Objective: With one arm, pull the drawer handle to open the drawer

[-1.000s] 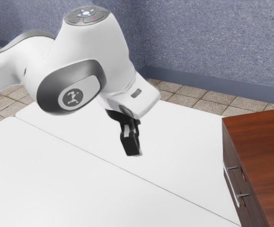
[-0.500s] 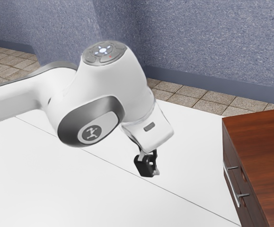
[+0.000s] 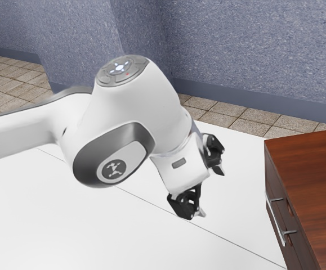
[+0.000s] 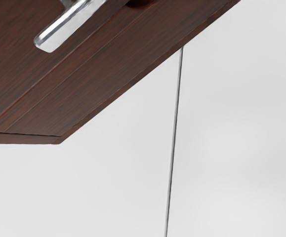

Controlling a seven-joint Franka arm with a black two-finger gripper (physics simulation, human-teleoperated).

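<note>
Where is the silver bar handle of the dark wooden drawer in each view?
Exterior view: the silver bar handle is at the picture's lower right, on the dark wooden cabinet.
Wrist view: the handle juts from the cabinet's front.
Shared landmark: the thin seam in the white table.

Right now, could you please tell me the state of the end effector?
Black end effector: open or closed cannot be told; apart from the silver bar handle.
</note>
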